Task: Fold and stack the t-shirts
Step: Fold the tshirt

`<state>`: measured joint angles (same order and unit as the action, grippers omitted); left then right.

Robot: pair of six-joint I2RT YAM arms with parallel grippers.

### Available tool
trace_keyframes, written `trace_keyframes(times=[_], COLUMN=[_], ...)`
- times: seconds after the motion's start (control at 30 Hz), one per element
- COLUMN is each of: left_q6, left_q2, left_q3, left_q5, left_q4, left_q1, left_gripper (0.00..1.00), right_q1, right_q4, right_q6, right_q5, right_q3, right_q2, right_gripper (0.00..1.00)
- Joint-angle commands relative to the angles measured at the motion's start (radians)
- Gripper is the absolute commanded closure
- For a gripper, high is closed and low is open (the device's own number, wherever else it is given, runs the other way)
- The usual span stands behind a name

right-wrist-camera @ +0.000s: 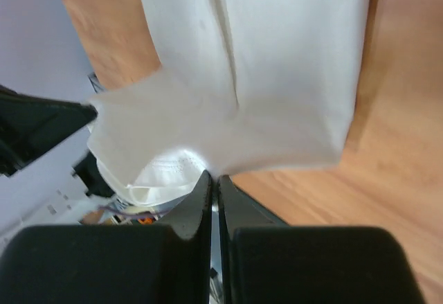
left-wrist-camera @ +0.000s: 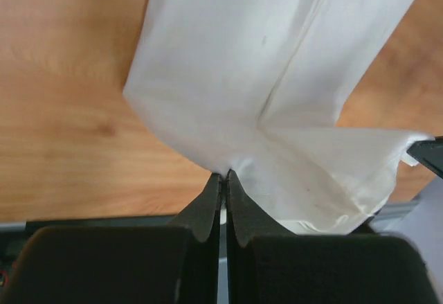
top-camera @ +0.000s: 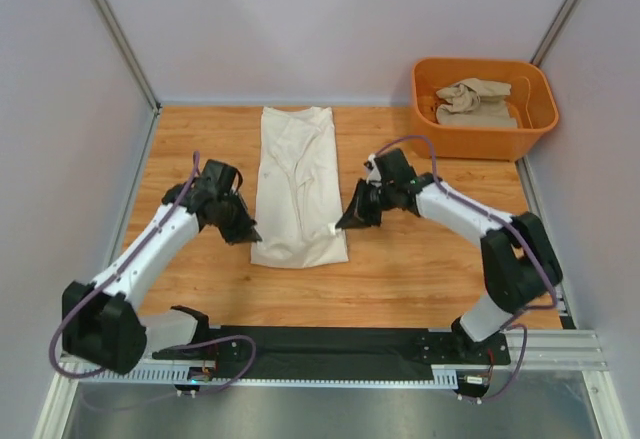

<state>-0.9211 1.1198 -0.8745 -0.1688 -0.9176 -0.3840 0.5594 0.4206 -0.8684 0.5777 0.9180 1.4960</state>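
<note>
Item: cream-white t-shirt [top-camera: 295,179], lying in a long narrow strip at the centre of the counter [top-camera: 420,264], its near hem toward the bottom of the frame. Left pincer [top-camera: 248,231] is clamped on the strip's lower left edge; right pincer [top-camera: 343,224] is clamped on its lower right edge. In both wrist views the cloth is drawn up to a point at the tips. Risks, as judged: each hold looks like a thin pinch, so an uneven pull could slip one edge free. It could also catch only the top layer and open the earlier fold, or skew the strip. Container: orange tub [top-camera: 482,145], upper right of the frame, holds the crumpled sandy beige t-shirt [top-camera: 475,102], well apart from both pincers.
</note>
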Motion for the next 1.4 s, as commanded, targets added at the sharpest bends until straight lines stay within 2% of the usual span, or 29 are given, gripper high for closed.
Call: trace_keyframes(times=[0.0, 0.03, 0.13, 0.2, 0.3, 0.47, 0.7, 0.93, 1.0, 1.03, 1.07, 1.1, 1.13, 1.2, 1.27, 1.3, 1.33, 1.37], left_q6=[0.131, 0.161, 0.208, 0.228, 0.248, 0.222, 0.211, 0.226, 0.252, 0.270, 0.289, 0.338, 0.367, 0.450, 0.494, 0.501, 0.498, 0.476], left_q2=[0.221, 0.280, 0.493, 0.634, 0.760, 0.796, 0.804, 0.900, 0.937, 0.949, 0.968, 0.972, 0.969, 0.908, 0.785, 0.744, 0.683, 0.661], left_q3=[-0.194, -0.249, -0.444, -0.585, -0.707, -0.710, -0.678, -0.759, -0.809, -0.834, -0.884, -0.921, -0.955, -0.988, -0.896, -0.853, -0.807, -0.705], left_q5=[-0.031, -0.038, -0.082, -0.092, -0.106, -0.097, -0.084, -0.121, -0.136, -0.133, -0.126, -0.060, -0.008, 0.113, 0.132, 0.059, -0.004, -0.077], left_q4=[0.108, 0.109, 0.115, 0.089, 0.060, 0.085, 0.115, 0.115, 0.102, 0.094, 0.085, 0.028, -0.005, -0.056, -0.035, 0.011, 0.040, 0.081], left_q1=[0.117, 0.147, 0.177, 0.189, 0.197, 0.232, 0.277, 0.289, 0.292, 0.292, 0.293, 0.293, 0.293, 0.300, 0.303, 0.303, 0.301, 0.300], left_gripper=[1.00, 1.00, 1.00, 1.00, 1.00, 1.00, 1.00, 1.00, 0.98, 0.84, 0.75, 0.64, 0.59, 0.55, 0.51, 0.50, 0.50, 0.51], right_q1=[-0.111, -0.125, -0.170, -0.190, -0.220, -0.237, -0.239, -0.250, -0.262, -0.269, -0.276, -0.291, -0.299, -0.311, -0.300, -0.277, -0.262, -0.235], right_q4=[0.185, 0.207, 0.283, 0.320, 0.352, 0.397, 0.386, 0.383, 0.368, 0.359, 0.348, 0.354, 0.383, 0.609, 0.766, 0.753, 0.707, 0.557], right_q6=[0.192, 0.234, 0.255, 0.256, 0.264, 0.298, 0.295, 0.281, 0.270, 0.267, 0.266, 0.275, 0.301, 0.447, 0.537, 0.569, 0.562, 0.537], right_q5=[0.066, 0.080, 0.094, 0.102, 0.126, 0.181, 0.208, 0.203, 0.198, 0.192, 0.186, 0.169, 0.156, 0.047, -0.071, -0.078, -0.073, -0.018], right_q3=[0.258, 0.412, 0.644, 0.738, 0.870, 1.005, 1.053, 1.110, 1.119, 1.125, 1.140, 1.165, 1.197, 1.387, 1.449, 1.397, 1.298, 1.115], right_q2=[0.232, 0.295, 0.475, 0.568, 0.659, 0.765, 0.825, 0.883, 0.900, 0.906, 0.912, 0.932, 0.948, 0.972, 0.936, 0.896, 0.783, 0.730], right_gripper=[1.00, 1.00, 1.00, 1.00, 1.00, 1.00, 1.00, 1.00, 0.96, 0.89, 0.83, 0.69, 0.64, 0.57, 0.51, 0.50, 0.47, 0.44])
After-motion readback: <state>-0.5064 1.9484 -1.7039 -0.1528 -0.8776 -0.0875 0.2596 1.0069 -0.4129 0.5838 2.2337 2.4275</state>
